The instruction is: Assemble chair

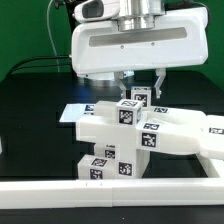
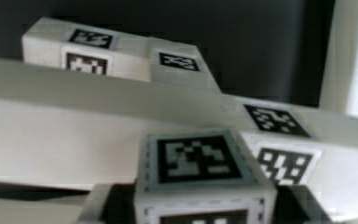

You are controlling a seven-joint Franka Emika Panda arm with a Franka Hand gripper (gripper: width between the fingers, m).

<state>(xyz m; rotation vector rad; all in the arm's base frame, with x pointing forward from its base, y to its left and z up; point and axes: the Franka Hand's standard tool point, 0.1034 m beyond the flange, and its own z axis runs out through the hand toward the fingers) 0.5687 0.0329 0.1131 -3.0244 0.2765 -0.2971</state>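
The chair's white tagged pieces stand bunched in the middle of the black table. A pegged block stack (image 1: pixel 106 160) is in front and a flat slab (image 1: pixel 185 135) reaches to the exterior view's right. A small cube-like piece (image 1: pixel 140 98) sits on top of the cluster. My gripper (image 1: pixel 142 90) hangs straight over it, one finger on each side. In the wrist view the cube (image 2: pixel 201 165) fills the gap and the dark pads (image 2: pixel 115 203) press against both its sides. My gripper (image 2: pixel 202 205) is shut on it. Other tagged pieces (image 2: pixel 91 52) lie beyond a slab (image 2: pixel 105 100).
A long white border rail (image 1: pixel 100 196) runs along the table's front. The marker board (image 1: pixel 72 112) lies flat behind the cluster at the exterior view's left. Black table (image 1: pixel 35 130) shows at the left.
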